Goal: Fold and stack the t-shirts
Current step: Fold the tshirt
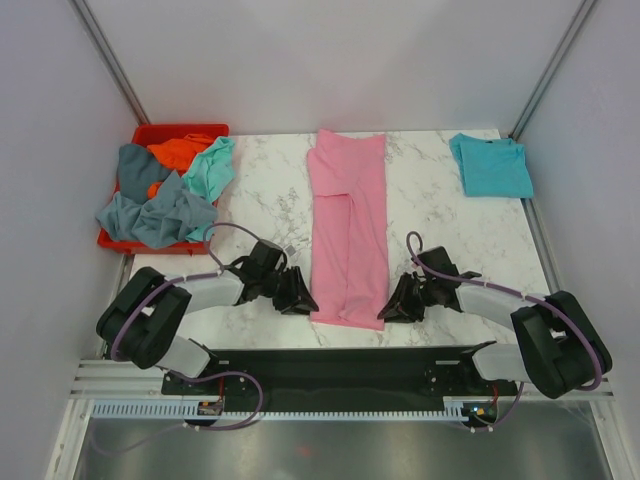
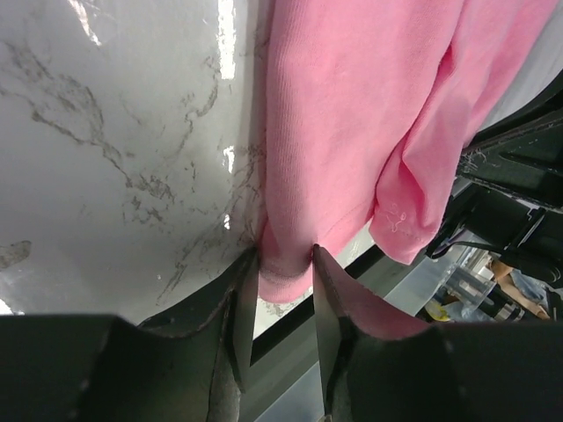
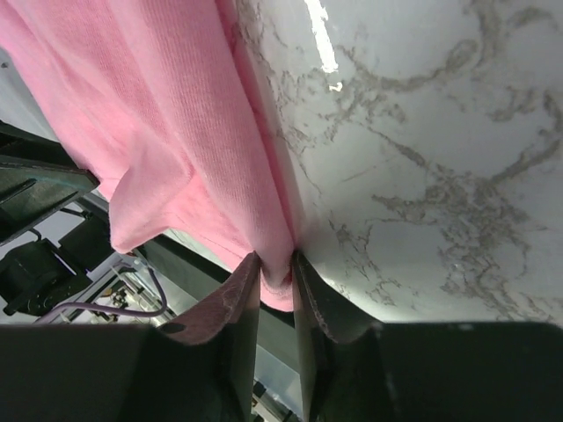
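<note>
The pink t-shirt point(image 1: 348, 230), a soft fine-ribbed knit, lies as one long narrow strip down the middle of the glossy white, grey-veined marble tabletop point(image 1: 260, 195), its sides folded in and its hem at the near edge; the left fingers point(image 2: 239, 316) are closing on its near left corner, with the cloth bunched between them; the right fingers point(image 3: 239, 308) are closing on its near right corner; one teal t-shirt point(image 1: 490, 165) lies folded flat, roughly rectangular, at the far right corner, well apart; the red plastic bin point(image 1: 185, 131) at the far left holds a crumpled heap: one orange t-shirt point(image 1: 178, 152), one mint t-shirt point(image 1: 212, 167), and grey-blue cloth point(image 1: 155, 212) spilling over its near rim, how many pieces I cannot tell.
</note>
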`<state>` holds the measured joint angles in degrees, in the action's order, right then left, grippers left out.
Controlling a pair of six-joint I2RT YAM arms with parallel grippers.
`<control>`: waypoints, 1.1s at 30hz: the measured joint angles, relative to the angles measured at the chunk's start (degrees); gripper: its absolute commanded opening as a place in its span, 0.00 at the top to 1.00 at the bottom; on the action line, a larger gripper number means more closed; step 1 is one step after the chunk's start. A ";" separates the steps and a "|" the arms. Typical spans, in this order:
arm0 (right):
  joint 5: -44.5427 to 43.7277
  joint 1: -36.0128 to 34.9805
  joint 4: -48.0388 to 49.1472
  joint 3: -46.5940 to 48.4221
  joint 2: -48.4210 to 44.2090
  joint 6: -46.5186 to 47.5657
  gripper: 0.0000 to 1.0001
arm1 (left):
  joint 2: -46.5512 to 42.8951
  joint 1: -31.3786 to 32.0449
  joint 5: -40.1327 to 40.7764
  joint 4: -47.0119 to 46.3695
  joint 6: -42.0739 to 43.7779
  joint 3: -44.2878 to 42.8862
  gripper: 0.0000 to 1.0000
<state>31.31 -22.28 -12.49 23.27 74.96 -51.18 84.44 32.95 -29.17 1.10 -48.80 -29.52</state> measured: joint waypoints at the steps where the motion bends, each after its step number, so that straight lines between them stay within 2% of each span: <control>1: -0.17 -0.02 0.04 -0.04 0.00 0.02 0.74 | 0.04 0.17 0.04 0.00 0.00 0.02 0.63; 7: -0.31 -0.02 0.85 -0.39 0.00 0.24 0.83 | 0.04 1.01 0.09 0.24 -0.02 0.00 0.80; 8: -0.31 -0.02 1.18 -0.39 0.00 0.35 0.91 | 0.02 1.05 0.11 0.28 -0.04 0.00 0.85; 9: -0.31 -0.02 1.51 -0.39 0.00 0.59 0.98 | 0.02 1.05 0.09 0.31 -0.07 0.02 0.95; 10: -0.31 -0.02 1.73 -0.39 -0.04 0.81 1.00 | 0.00 1.05 0.13 0.33 -0.02 0.00 0.98; 17: -1.81 0.63 1.03 0.11 -6.40 5.27 1.00 | -1.99 1.11 0.22 1.40 0.63 -1.64 0.98; 21: -1.60 4.63 -0.63 3.39 -8.90 8.48 1.00 | -4.22 1.16 0.26 2.29 2.71 -5.22 0.98; 26: -0.98 12.74 -1.77 8.50 -8.17 10.78 1.00 | -5.33 -0.04 0.26 2.54 4.83 -10.08 0.98; 33: 0.17 14.67 2.21 17.31 -1.53 12.24 1.00 | -0.94 -4.81 0.02 2.58 7.30 -18.05 0.98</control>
<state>31.48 -7.62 -10.28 40.58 73.43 -38.94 83.50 28.14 -29.15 3.68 -41.50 -47.57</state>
